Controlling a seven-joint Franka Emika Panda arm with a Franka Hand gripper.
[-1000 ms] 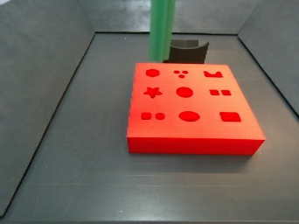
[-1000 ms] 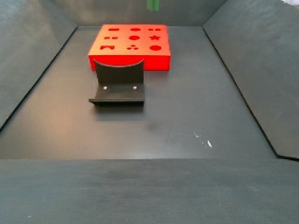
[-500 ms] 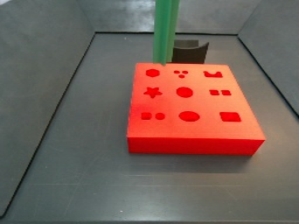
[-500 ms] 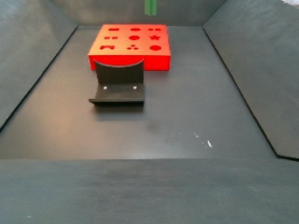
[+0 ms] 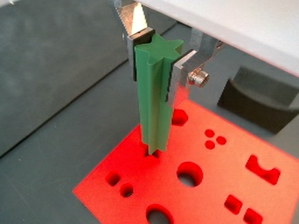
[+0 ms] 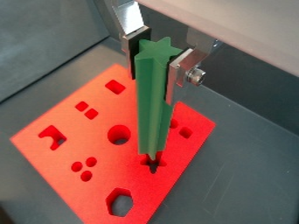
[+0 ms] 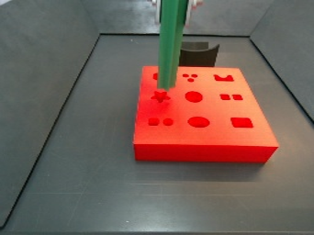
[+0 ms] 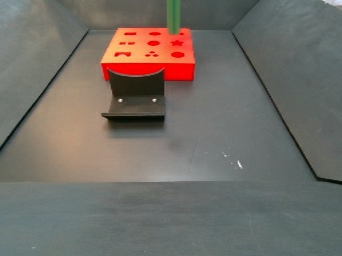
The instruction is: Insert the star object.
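My gripper (image 5: 160,54) is shut on the top of the star object (image 5: 152,96), a long green peg with a star-shaped section, seen in both wrist views (image 6: 152,105). The peg hangs upright over the red block (image 7: 203,115). Its lower end (image 6: 152,160) hovers just above the star-shaped hole (image 7: 160,95) near the block's edge. In a side view the peg (image 8: 174,15) comes down from the top edge over the red block (image 8: 150,62). The silver fingers (image 6: 181,72) press on both sides of the peg.
The red block carries several other shaped holes, among them a round hole (image 7: 194,96) and a rectangular hole (image 7: 241,121). A dark fixture (image 8: 135,100) with a curved cut-out stands on the floor beside the block (image 7: 200,50). Grey sloping walls (image 7: 55,110) enclose the dark floor.
The peg has moved straight down, so that its lower end is now just above the star-shaped hole.
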